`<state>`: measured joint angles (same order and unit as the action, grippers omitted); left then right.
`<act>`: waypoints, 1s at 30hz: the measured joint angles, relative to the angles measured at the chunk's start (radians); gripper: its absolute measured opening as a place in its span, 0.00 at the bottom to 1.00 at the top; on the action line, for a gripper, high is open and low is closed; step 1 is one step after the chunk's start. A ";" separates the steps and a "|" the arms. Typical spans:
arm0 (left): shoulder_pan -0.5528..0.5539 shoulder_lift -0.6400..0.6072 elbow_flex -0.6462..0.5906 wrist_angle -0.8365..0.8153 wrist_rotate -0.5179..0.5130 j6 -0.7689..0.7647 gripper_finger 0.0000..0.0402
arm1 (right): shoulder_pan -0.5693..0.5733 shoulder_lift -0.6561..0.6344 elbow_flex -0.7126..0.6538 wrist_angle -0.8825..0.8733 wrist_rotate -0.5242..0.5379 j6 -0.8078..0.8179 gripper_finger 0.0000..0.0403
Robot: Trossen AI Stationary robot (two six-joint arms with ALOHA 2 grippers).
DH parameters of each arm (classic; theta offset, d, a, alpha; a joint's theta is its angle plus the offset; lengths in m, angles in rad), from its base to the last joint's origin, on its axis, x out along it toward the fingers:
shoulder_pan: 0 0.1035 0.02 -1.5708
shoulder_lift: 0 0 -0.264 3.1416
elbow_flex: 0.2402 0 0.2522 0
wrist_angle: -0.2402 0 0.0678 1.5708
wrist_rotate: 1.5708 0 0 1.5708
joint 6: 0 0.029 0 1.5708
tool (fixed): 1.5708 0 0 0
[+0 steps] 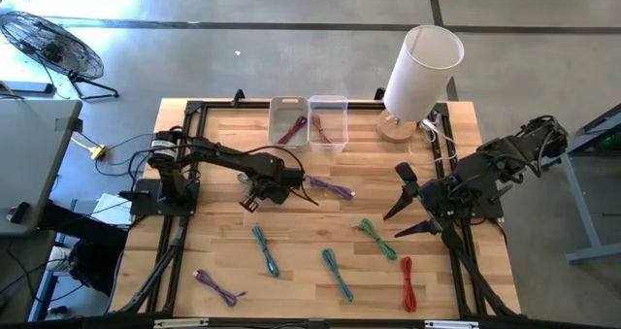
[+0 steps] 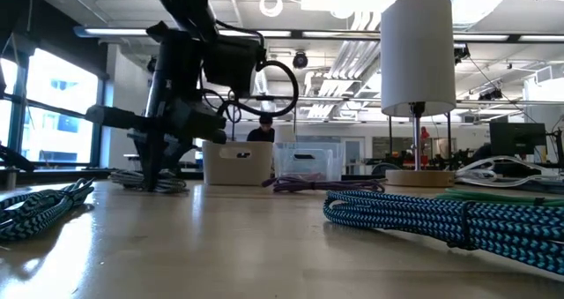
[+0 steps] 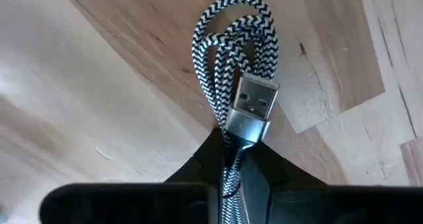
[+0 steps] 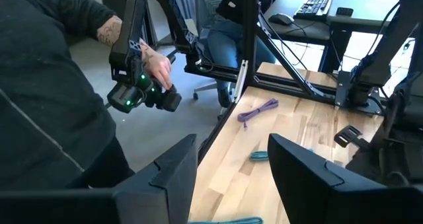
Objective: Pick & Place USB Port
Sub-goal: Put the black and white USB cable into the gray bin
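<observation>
A black-and-white braided USB cable (image 3: pixel 231 45), coiled into a bundle with its silver plug (image 3: pixel 254 104) showing, sits between the fingers of my left gripper (image 3: pixel 231 156), which is shut on it. In the high view, my left gripper (image 1: pixel 289 191) is over the middle of the table, just left of a purple cable (image 1: pixel 330 185). In the low view, the bundle (image 2: pixel 150 183) is down at the tabletop under the left arm. My right gripper (image 1: pixel 390 225) waits open at the table's right side, touching nothing. Two bins (image 1: pixel 289 122) (image 1: pixel 328 122) stand at the far edge. My left gripper pinches the coiled black-and-white cable between its two fingers (image 3: pixel 198 174), right behind the plug's silver housing (image 3: pixel 246 128). The fingers lie along the bundle. The looped end (image 3: pixel 231 26) reaches out beyond the fingertips, close over the wood; whether it rests there I cannot tell.
Loose cables lie on the near half of the table: two teal ones (image 1: pixel 265 249) (image 1: pixel 337 274), a green one (image 1: pixel 376 239), a red one (image 1: pixel 408 282) and a purple one (image 1: pixel 218 287). A white lamp (image 1: pixel 417 72) stands at the far right. A person (image 4: pixel 53 85) stands beside the table.
</observation>
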<state>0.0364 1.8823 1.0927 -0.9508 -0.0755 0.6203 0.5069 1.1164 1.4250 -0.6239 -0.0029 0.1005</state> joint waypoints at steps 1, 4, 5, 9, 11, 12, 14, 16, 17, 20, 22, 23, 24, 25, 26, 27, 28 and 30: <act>-0.004 0.001 0.006 -0.012 -0.007 -0.007 0.06 | 0.000 0.000 0.000 0.000 0.000 0.000 0.44; -0.003 0.005 0.039 -0.057 0.005 -0.048 0.06 | 0.000 0.000 0.000 0.000 0.000 0.000 0.44; -0.003 0.005 0.055 -0.076 0.003 -0.064 0.06 | 0.000 0.000 0.000 0.000 0.000 0.000 0.44; -0.019 -0.004 0.155 -0.281 -0.021 -0.079 0.05 | 0.000 0.000 0.000 0.000 -0.002 0.000 0.42; -0.026 -0.024 0.228 -0.354 -0.072 -0.099 0.05 | 0.000 0.000 0.000 0.000 -0.017 0.000 0.41; -0.026 -0.032 0.258 -0.430 -0.097 -0.107 0.05 | 0.000 0.000 0.000 0.000 -0.033 0.000 0.40; -0.035 -0.046 0.324 -0.497 -0.117 -0.134 0.05 | 0.000 0.000 0.000 0.000 -0.061 0.000 0.39; -0.037 -0.067 0.407 -0.527 -0.134 -0.168 0.05 | 0.000 0.000 0.000 0.000 -0.083 0.000 0.37; -0.038 -0.086 0.446 -0.553 -0.140 -0.182 0.05 | 0.000 0.000 0.000 0.000 -0.086 -0.002 0.36; -0.037 -0.126 0.566 -0.537 -0.167 -0.225 0.05 | 0.000 0.000 0.000 0.000 -0.086 -0.012 0.34; -0.027 -0.154 0.643 -0.507 -0.189 -0.250 0.05 | 0.000 0.000 0.000 0.000 -0.086 -0.026 0.33; -0.021 -0.169 0.680 -0.487 -0.194 -0.260 0.05 | 0.000 0.000 0.000 0.000 -0.085 -0.034 0.33; -0.013 -0.189 0.715 -0.448 -0.195 -0.271 0.05 | 0.000 0.000 0.000 0.001 -0.083 -0.039 0.33; -0.002 -0.211 0.741 -0.408 -0.198 -0.282 0.05 | 0.000 0.000 0.000 0.001 -0.079 -0.044 0.33; 0.010 -0.228 0.765 -0.374 -0.202 -0.290 0.05 | 0.000 0.000 0.000 0.001 -0.078 -0.052 0.33; 0.023 -0.248 0.783 -0.334 -0.204 -0.298 0.05 | 0.000 0.000 0.000 0.003 -0.077 -0.055 0.33; 0.039 -0.270 0.791 -0.289 -0.205 -0.311 0.05 | 0.000 0.000 0.000 0.003 -0.077 -0.057 0.33; 0.071 -0.309 0.794 -0.203 -0.237 -0.331 0.05 | 0.000 0.000 0.000 0.004 -0.077 -0.059 0.33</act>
<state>0.1077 1.5733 1.8864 -1.1537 -0.3126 0.2894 0.5068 1.1164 1.4250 -0.6201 -0.0796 0.0416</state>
